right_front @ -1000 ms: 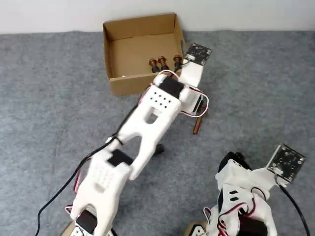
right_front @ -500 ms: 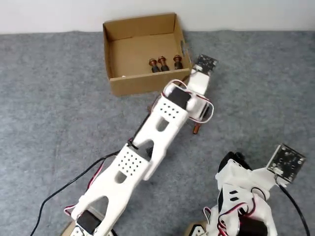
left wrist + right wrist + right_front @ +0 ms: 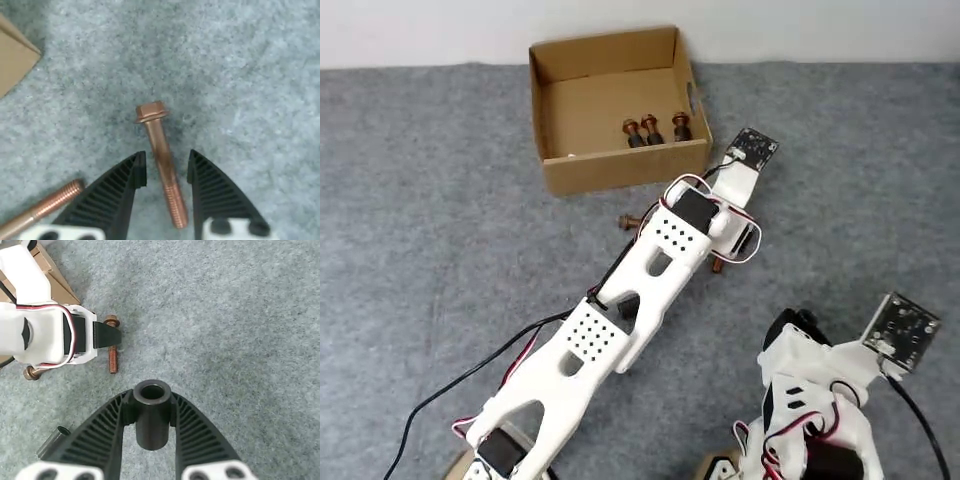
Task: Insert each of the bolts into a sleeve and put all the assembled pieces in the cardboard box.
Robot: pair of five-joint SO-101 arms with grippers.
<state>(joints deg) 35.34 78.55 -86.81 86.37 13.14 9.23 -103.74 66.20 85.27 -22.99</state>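
On grey carpet (image 3: pixel 440 250), left gripper (image 3: pixel 166 161) gapes astride a copper hex-head bolt (image 3: pixel 156 135); right gripper (image 3: pixel 151 402) clamps a black cylindrical sleeve (image 3: pixel 151 429).

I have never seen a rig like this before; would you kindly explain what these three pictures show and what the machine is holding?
These are two small white robot arms on a grey carpet. The high view looks down from a fixed camera; the other two pictures come from a camera on each arm's wrist. The left gripper is open, straddling a copper bolt that lies on the carpet; a second bolt lies nearby. The right gripper is clamped on a black sleeve; a spare sleeve lies on the carpet. The cardboard box holds three assembled pieces.
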